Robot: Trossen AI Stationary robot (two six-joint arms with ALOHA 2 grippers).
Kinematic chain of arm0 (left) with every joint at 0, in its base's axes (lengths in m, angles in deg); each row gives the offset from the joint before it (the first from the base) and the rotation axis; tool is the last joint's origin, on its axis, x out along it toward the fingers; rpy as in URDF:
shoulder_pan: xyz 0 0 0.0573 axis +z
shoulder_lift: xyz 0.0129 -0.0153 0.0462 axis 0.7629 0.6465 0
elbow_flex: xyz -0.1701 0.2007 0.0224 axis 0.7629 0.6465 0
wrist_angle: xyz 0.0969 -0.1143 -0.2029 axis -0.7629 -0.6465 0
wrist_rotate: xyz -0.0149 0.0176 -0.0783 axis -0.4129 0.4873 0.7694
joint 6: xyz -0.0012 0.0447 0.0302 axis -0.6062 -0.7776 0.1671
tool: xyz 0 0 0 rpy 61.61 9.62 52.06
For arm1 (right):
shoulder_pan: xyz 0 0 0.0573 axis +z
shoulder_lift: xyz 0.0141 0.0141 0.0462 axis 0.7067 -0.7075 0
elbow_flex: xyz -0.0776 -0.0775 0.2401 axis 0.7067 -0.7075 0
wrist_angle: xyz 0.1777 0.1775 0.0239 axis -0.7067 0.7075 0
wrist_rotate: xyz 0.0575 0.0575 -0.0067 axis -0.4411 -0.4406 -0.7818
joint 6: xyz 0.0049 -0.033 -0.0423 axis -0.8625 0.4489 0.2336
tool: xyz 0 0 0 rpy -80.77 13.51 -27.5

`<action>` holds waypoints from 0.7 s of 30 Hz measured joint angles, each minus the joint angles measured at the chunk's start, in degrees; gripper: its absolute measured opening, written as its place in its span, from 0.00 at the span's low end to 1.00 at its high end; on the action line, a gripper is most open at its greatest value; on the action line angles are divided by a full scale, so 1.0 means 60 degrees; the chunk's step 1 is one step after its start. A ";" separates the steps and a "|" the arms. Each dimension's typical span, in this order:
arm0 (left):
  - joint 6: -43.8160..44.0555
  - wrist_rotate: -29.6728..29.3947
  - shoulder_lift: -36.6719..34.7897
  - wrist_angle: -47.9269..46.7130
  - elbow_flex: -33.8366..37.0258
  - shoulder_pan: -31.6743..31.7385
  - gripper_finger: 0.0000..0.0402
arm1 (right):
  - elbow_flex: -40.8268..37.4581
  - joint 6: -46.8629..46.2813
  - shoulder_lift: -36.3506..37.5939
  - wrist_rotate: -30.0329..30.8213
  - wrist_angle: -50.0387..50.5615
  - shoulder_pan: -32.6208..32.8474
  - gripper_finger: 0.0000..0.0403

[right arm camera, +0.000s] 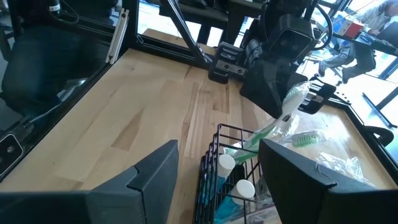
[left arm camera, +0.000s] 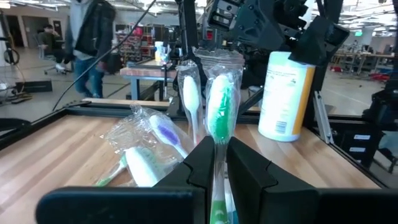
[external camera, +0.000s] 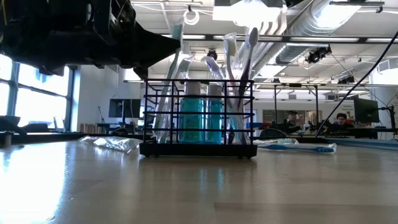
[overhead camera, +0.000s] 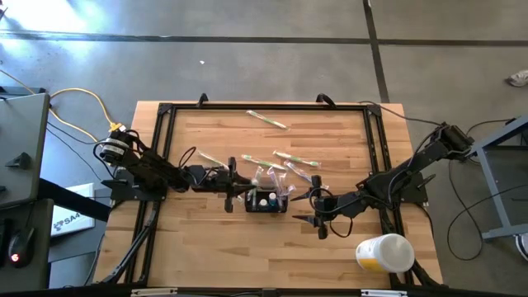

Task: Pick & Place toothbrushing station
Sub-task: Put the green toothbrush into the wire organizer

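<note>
The small black wire caddy (overhead camera: 266, 201) stands on the wooden table and shows head-on in the low view (external camera: 199, 118). It holds blue bottles (external camera: 193, 115) and several wrapped toothbrushes. My left gripper (overhead camera: 233, 186) is at the caddy's left side, shut on a wrapped green toothbrush (left arm camera: 219, 115). My right gripper (overhead camera: 318, 213) is open and empty just right of the caddy. In the right wrist view its fingers stand wide apart (right arm camera: 217, 180), with the caddy (right arm camera: 227, 168) ahead of them. My left gripper pinches the wrapped green toothbrush between its two fingers, on the stem just below the green head (left arm camera: 217, 148). The fingers come level from the table's left. The brush stands tilted, head up, and its lower end (right arm camera: 249, 142) reaches down into the caddy.
A white-and-yellow canister (overhead camera: 384, 252) lies on its side at the near right corner. Loose wrapped toothbrushes lie behind the caddy (overhead camera: 293, 158) and near the far edge (overhead camera: 266, 119). A black frame (overhead camera: 165, 111) borders the table. People show in the room beyond.
</note>
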 joint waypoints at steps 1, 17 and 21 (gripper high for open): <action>0.0000 0.0118 0.0000 -0.0008 -0.0019 0.0000 0.09 | 0.0000 0.0000 0.0003 0.0000 0.0000 0.0003 0.54; -0.0082 0.0209 0.1122 0.0654 -0.0621 0.0003 0.09 | 0.0000 0.0000 0.0000 -0.0021 0.0007 0.0004 0.54; -0.0178 0.0211 0.1122 0.0714 -0.0621 0.0000 0.10 | 0.0000 0.0000 0.0000 -0.0027 0.0054 0.0004 0.54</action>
